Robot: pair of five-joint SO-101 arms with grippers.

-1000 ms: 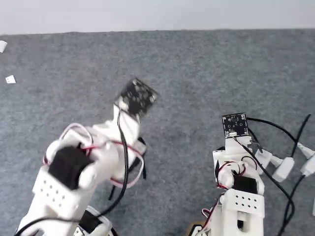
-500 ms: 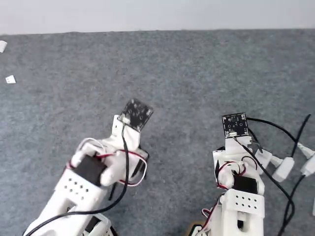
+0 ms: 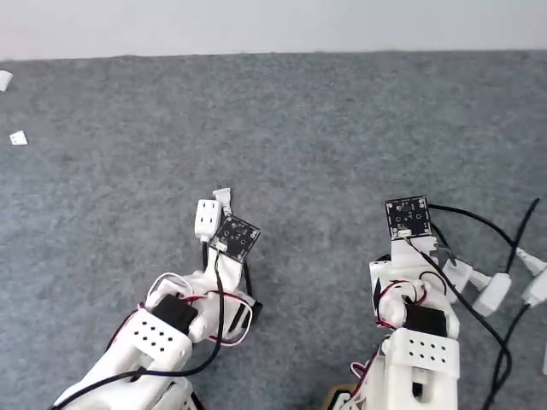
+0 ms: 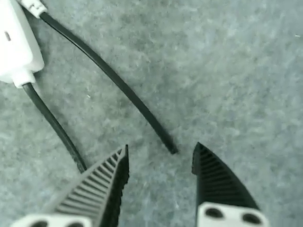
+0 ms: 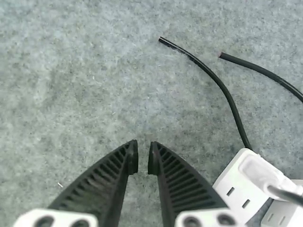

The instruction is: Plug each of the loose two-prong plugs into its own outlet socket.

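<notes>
On the grey table (image 3: 342, 128), at the near left, the left arm lies low with a white plug body (image 3: 207, 218) just past the far side of its wrist. The left pincer (image 4: 161, 150) is open, its ribbed black fingers (image 4: 102, 189) spread wide and gripping nothing. The cut end of a black cable (image 4: 118, 80) rests on the table between the fingertips. A second cable (image 4: 49, 125) runs out of the white plug body toward one finger.

At the near right, the right arm stands folded close to its base. The right pincer (image 5: 143, 156) is closed to a thin slit and grips nothing, with its tips over bare table. Near it lies a white outlet block (image 5: 236, 191) with two slots showing. A white plug (image 5: 258, 171) sits on the block's face beside those slots; whether it is pushed fully home I cannot tell. Two loose cable ends (image 5: 163, 41) lie apart from each other beyond the block. From above, a cluster of white pieces (image 3: 492, 292) lies just right of the right arm, with black cables trailing toward the near right.
</notes>
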